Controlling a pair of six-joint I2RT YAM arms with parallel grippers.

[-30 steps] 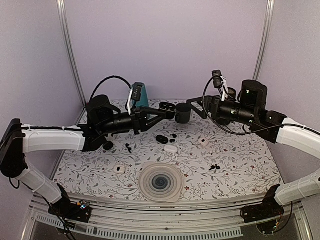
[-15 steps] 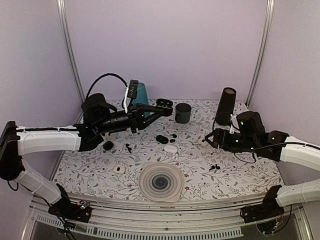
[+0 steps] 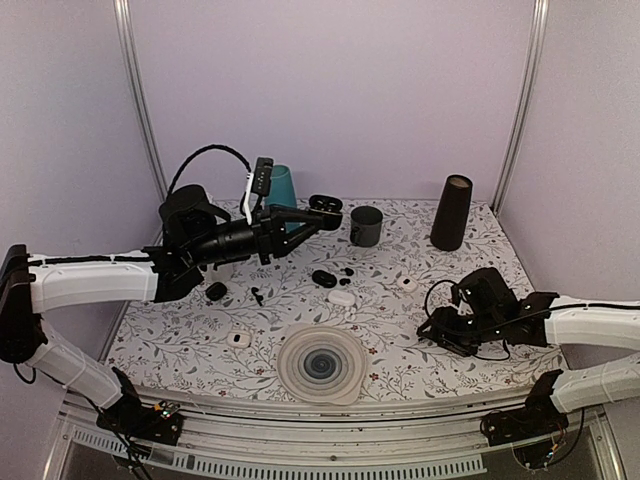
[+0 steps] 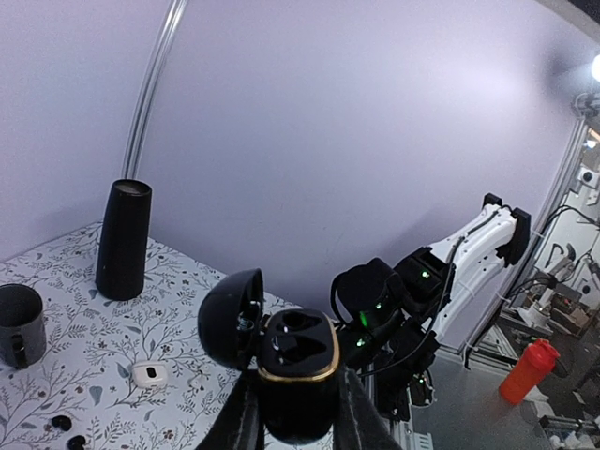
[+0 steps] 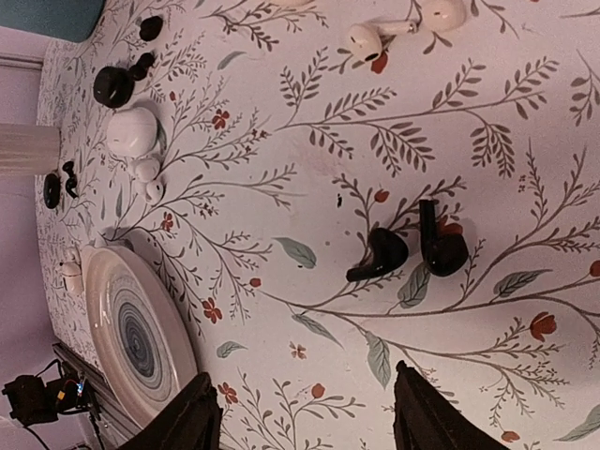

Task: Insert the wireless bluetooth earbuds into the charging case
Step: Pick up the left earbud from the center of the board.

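Note:
A black charging case with a gold rim and its lid swung open is raised over the back left of the table, and my left gripper is shut on it. Both of its wells look empty. The same case shows in the top view. Two glossy black earbuds lie side by side on the flowered cloth. My right gripper hovers low just short of them, open with nothing between its fingers. In the top view that gripper is at the front right.
Two white earbuds lie farther off. A white case and a closed black case sit mid-table, with a ringed plate at the front. A grey mug, a teal cup and a tall black cylinder stand at the back.
My right arm has swung from the back of the table down to the front right, over the black earbuds, and its jaws have narrowed somewhat. The left arm rose slightly with the case.

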